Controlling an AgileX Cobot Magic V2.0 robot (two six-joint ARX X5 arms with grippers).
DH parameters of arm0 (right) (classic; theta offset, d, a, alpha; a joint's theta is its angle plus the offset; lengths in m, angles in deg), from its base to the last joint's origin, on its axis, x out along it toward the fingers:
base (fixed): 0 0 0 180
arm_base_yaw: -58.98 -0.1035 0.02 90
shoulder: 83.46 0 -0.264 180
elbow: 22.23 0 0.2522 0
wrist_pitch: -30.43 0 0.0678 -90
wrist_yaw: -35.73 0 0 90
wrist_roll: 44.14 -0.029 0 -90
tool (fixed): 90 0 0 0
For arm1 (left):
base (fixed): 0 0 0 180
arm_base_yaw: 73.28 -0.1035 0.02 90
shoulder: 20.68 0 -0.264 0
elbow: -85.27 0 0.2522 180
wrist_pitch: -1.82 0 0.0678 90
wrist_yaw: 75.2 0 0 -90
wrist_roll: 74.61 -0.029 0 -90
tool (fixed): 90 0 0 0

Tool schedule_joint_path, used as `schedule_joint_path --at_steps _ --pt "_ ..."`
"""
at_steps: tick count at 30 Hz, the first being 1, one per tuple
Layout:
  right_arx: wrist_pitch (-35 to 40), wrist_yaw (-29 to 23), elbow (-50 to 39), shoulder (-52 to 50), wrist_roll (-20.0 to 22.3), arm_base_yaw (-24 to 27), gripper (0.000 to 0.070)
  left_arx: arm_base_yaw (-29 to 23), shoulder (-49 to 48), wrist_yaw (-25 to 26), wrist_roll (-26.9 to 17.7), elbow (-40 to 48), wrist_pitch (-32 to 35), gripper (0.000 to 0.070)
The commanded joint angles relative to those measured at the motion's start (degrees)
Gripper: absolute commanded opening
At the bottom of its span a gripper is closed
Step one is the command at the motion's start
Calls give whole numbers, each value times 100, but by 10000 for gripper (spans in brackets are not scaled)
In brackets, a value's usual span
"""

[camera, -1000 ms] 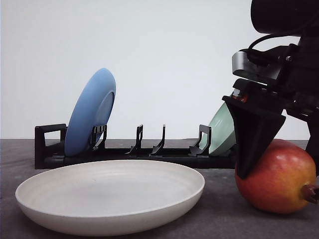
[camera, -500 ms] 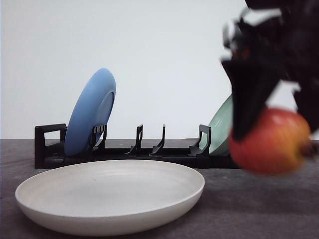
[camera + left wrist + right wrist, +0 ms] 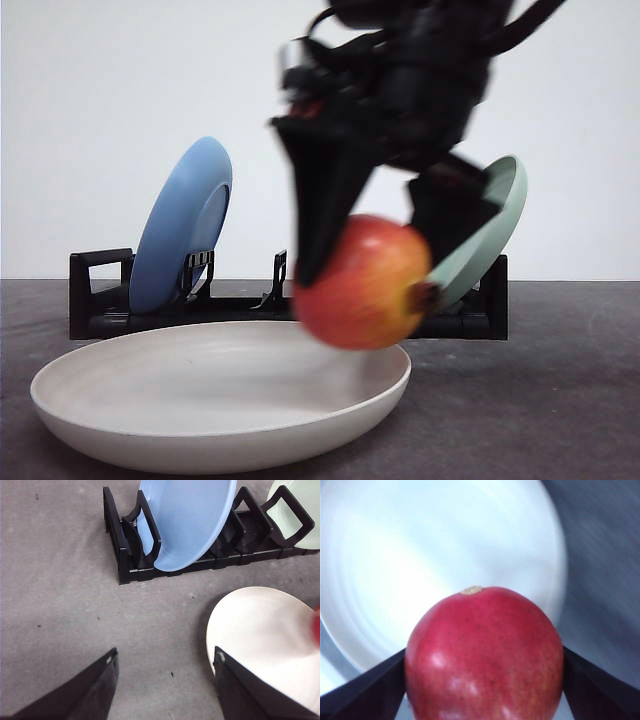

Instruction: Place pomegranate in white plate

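My right jaws [image 3: 365, 275] are clamped on the pomegranate [image 3: 362, 282], one finger on each flank, which keeps the round fruit from rolling out while I carry it. It hangs in the air over the near right part of the white plate [image 3: 130, 400], clear of the rim and not touching the dish; its dark crown tip points off to the side. From my right wrist the fruit [image 3: 484, 655] sits square between my fingers with the pale plate [image 3: 420, 555] spread beneath it, so I judge the carry nearly done: what remains is to come down over the middle and let go low, since a smooth ball dropped from height would likely roll or bounce out over the shallow rim.

My left jaws [image 3: 162, 685] stand wide and hold nothing, above the grey surface [image 3: 60, 605] beside the plate. Behind stands the black rack [image 3: 100, 295] holding the blue plate [image 3: 180, 225] and the pale green plate [image 3: 480, 230] on edge (neither is my target).
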State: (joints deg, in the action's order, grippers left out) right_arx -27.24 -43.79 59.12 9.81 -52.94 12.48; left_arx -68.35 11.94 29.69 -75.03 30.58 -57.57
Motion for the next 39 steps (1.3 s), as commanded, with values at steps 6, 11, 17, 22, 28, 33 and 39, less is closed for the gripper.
schedule_joint_path --at_steps 6,11,17,22,28,33,39 --pt "738 -3 265 671 66 -352 492 -4 29 -4 -62 -55 68 354" --pt "1139 -9 265 863 41 -463 492 -4 29 -7 -63 -55 68 354" --pt "1193 -5 265 973 24 -517 494 -4 29 -4 -63 -55 68 354" --pt "1169 -3 265 1012 24 -530 559 -4 29 -4 -63 -55 68 354" --pt "1178 -9 267 911 43 -559 687 -4 29 -6 -63 -55 66 354" --pt "1289 -169 192 533 316 -564 684 -4 29 -7 -63 -55 66 354" --pt "2380 -281 -634 -344 397 -488 657 -4 31 -7 -63 -55 61 354"
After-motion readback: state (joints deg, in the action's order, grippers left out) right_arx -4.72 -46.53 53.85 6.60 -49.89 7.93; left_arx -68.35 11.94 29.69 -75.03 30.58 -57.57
